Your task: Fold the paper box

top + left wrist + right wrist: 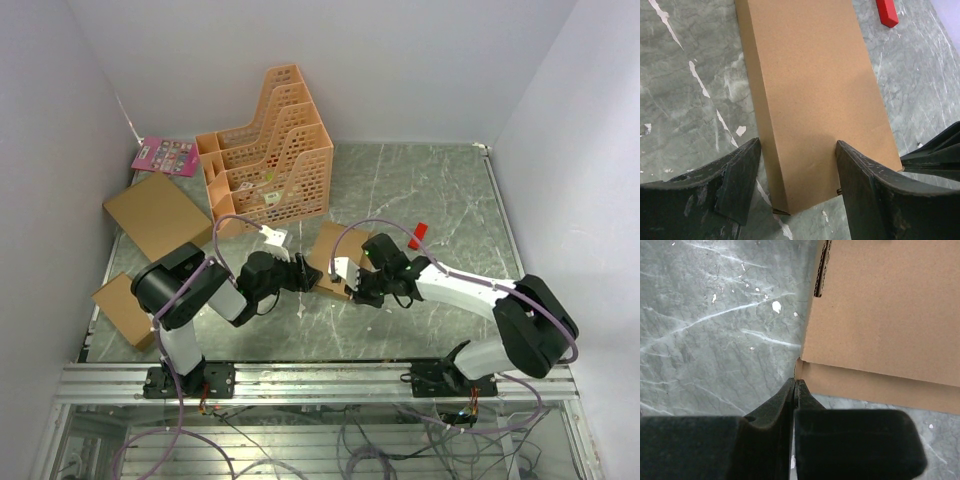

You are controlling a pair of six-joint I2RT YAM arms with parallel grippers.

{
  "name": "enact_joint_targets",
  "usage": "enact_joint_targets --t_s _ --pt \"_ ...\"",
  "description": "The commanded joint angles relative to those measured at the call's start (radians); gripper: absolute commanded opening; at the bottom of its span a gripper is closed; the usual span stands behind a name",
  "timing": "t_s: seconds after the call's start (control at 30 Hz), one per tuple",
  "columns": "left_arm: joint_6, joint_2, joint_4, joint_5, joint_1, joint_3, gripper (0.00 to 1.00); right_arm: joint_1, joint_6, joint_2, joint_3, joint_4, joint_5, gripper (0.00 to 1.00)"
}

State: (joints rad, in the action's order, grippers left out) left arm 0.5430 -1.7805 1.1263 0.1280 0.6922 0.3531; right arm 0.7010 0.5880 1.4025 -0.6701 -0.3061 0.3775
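Note:
The paper box (328,250) lies closed on the marble table between my two arms, a plain brown shallow rectangle. In the left wrist view the paper box (810,90) runs away from the camera, and my left gripper (798,172) stands open over its near end. The left finger (740,175) sits just outside the box's long side and the right finger (860,180) over its top face. My right gripper (796,382) is shut with nothing in it, its tips against the lower corner of the paper box (880,305).
An orange file rack (270,150) stands at the back. A larger flat cardboard box (158,215) and a smaller one (125,308) lie at the left, and a pink card (165,155) leans in the far left corner. A small red block (417,236) lies right of the paper box.

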Motion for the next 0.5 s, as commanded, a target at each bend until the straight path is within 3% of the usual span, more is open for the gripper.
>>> enact_joint_targets --t_s 0.0,0.47 --pt "-0.010 -0.032 -0.063 0.006 0.014 -0.005 0.73 -0.012 -0.031 0.030 -0.041 -0.017 0.024 0.00" --pt "-0.014 -0.055 -0.065 0.007 0.017 0.001 0.73 -0.064 -0.055 0.062 -0.099 -0.038 0.068 0.00"
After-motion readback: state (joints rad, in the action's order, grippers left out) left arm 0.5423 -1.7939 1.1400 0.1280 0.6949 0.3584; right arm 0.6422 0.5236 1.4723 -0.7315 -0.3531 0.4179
